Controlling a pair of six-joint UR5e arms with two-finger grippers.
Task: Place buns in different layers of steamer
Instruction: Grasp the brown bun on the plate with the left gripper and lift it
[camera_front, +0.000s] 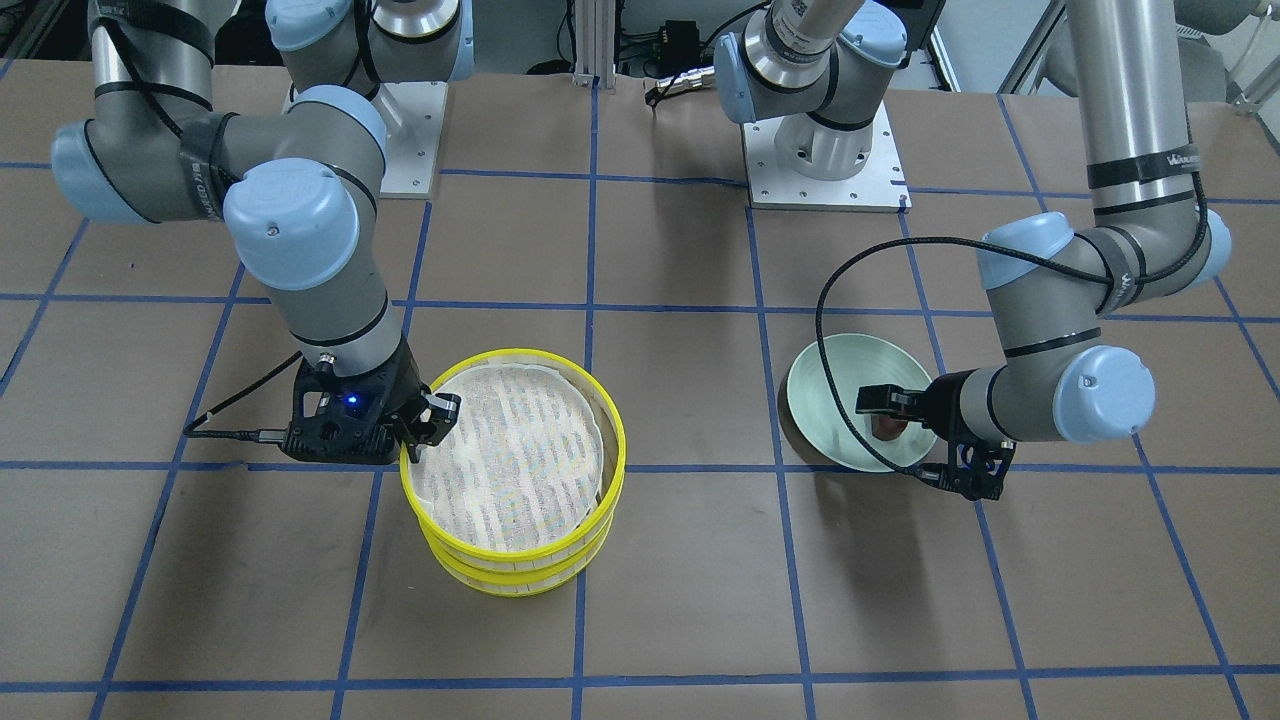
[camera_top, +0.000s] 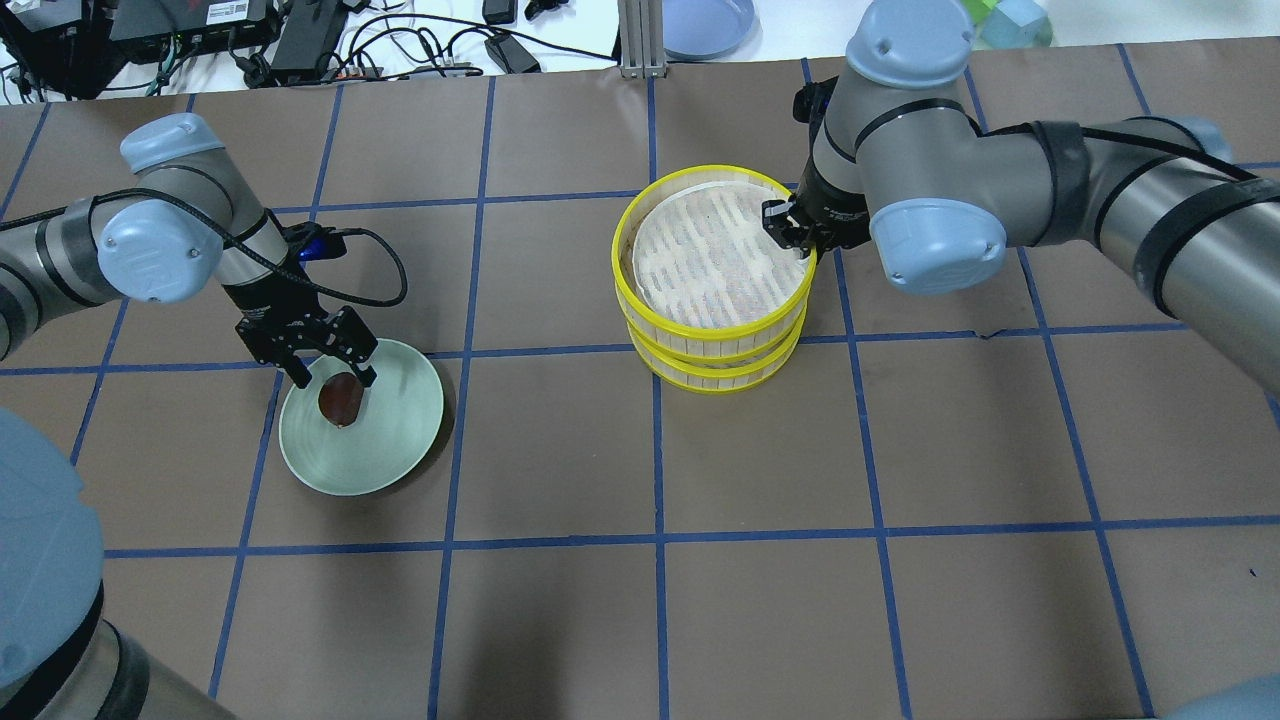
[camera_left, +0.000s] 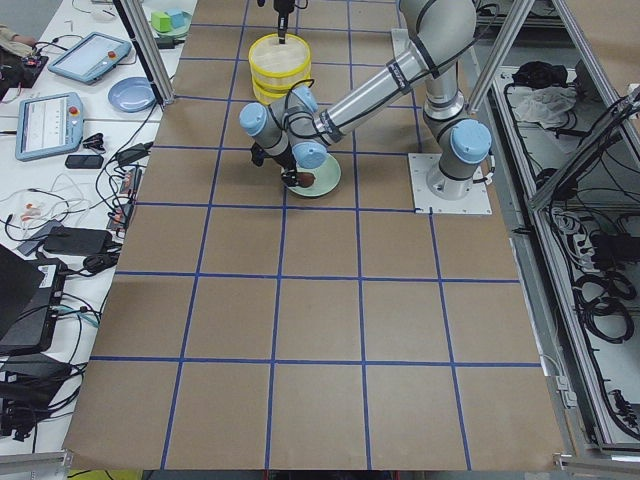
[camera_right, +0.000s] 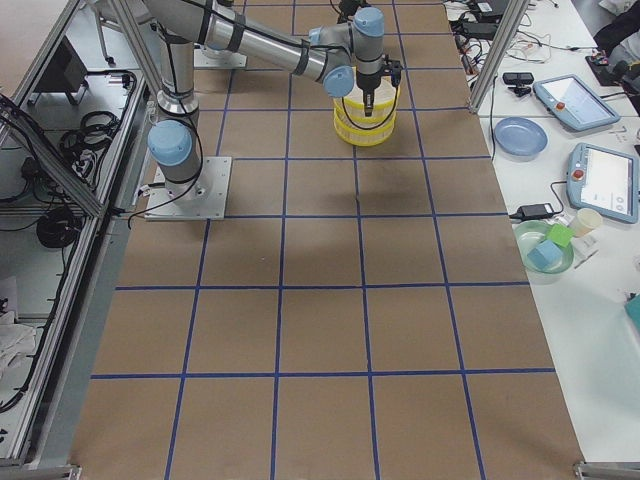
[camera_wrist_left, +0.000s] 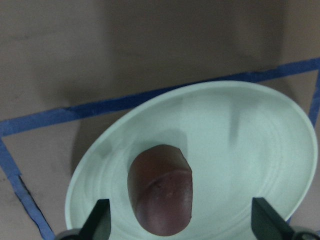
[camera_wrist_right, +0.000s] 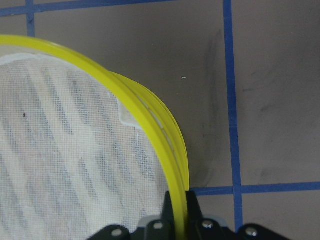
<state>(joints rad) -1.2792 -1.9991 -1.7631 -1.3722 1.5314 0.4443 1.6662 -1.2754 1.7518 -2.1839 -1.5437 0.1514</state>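
Observation:
The dark reddish-brown bun (camera_top: 340, 400) lies on a mint-green plate (camera_top: 395, 435). My left gripper (camera_top: 327, 368) is open just above it, one finger on each side; the left wrist view shows the bun (camera_wrist_left: 161, 192) between the fingertips (camera_wrist_left: 97, 222). The two steamer layers are stacked: the top layer (camera_top: 700, 260) shows only its bare mesh liner, and the lower layer (camera_top: 720, 380) sits under it. My right gripper (camera_top: 792, 232) is shut on the top layer's yellow rim (camera_wrist_right: 150, 130). The cream-yellow bun is out of view.
Brown paper with blue tape lines covers the table. A blue plate (camera_top: 705, 20) and cables lie beyond the far edge. The left arm's cable (camera_top: 385, 270) loops over the table by the plate.

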